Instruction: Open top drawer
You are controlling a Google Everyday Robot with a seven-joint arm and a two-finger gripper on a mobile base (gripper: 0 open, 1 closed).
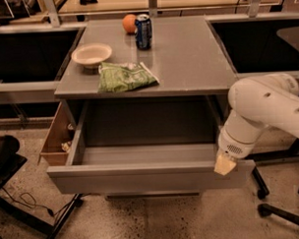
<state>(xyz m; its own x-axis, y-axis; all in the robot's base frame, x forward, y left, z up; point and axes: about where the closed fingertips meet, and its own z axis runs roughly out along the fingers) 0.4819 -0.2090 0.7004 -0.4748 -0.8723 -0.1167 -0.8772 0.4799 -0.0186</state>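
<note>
The top drawer [141, 178] stands open, extended well forward from under the front edge of the table [186, 56]. Its flat grey front faces the camera. Its interior shows a smooth grey floor and back wall; no contents can be identified.

The hand [225, 164] is at the right end of the drawer front, its yellowish tip touching the upper edge near the right corner. Whether it is spread or pressed together cannot be told.

On the table top:
- A pale bowl [91, 54] sits near the left edge, opening upward.
- A green bag [126, 76] lies flat just in front of the bowl, close to the front edge.
- A blue can [143, 31] stands upright near the rear edge.
- An orange [129, 23] sits just beside the can, on its rear left.

A wooden compartment [54, 139] angles outward at the table's left side. It holds small pale items, too small to identify.
</note>
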